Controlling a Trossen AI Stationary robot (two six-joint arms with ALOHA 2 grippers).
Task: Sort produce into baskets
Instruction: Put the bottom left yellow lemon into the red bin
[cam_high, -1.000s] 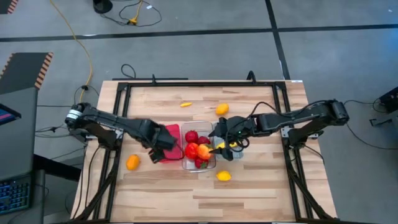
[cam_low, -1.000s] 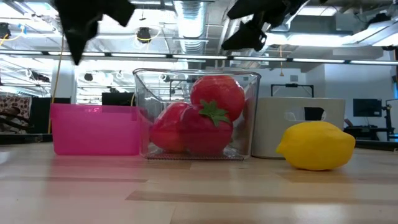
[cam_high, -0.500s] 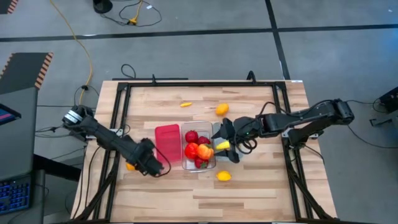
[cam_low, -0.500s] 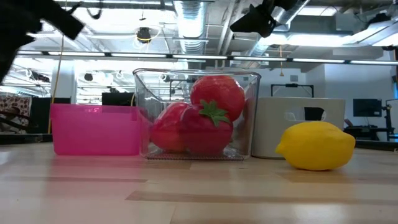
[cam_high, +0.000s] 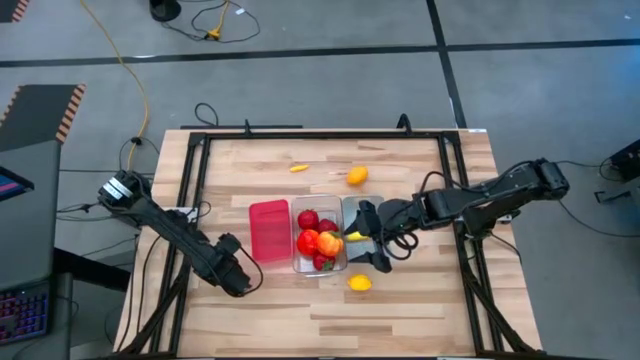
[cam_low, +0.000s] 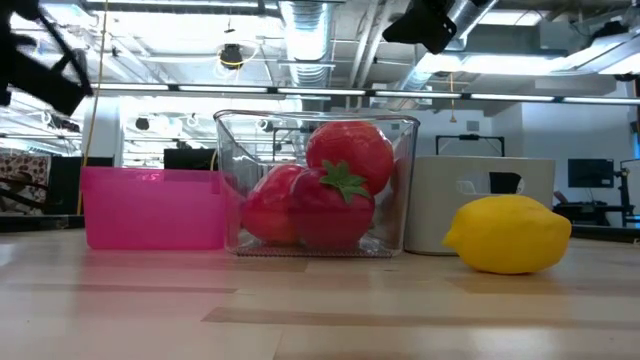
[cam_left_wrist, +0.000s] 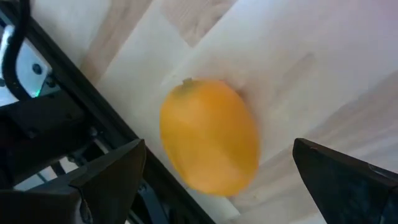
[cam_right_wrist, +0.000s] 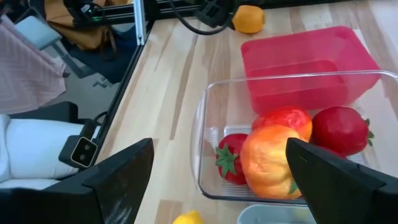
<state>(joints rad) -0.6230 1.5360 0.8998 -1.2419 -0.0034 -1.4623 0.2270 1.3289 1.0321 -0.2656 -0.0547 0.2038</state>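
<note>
Several red fruits (cam_high: 318, 243) filled the clear bin (cam_high: 296, 266); left tool (cam_left_wrist: 217, 180) hung open over an unsorted orange (cam_left_wrist: 209, 136).

Light wooden table (cam_high: 420, 300) with 3 bins and loose produce on its planks.
The red bin (cam_high: 268, 232), clear bin (cam_high: 320, 262) and pale bin (cam_high: 349, 206) stand side by side at mid-table. An orange oval (cam_high: 357, 177) and a small yellow-orange piece (cam_high: 298, 168) lie toward the far edge, a lemon (cam_high: 359, 283) lies just in front of the bins, and another orange oval (cam_left_wrist: 210, 137) lies near the table's left edge.
</note>
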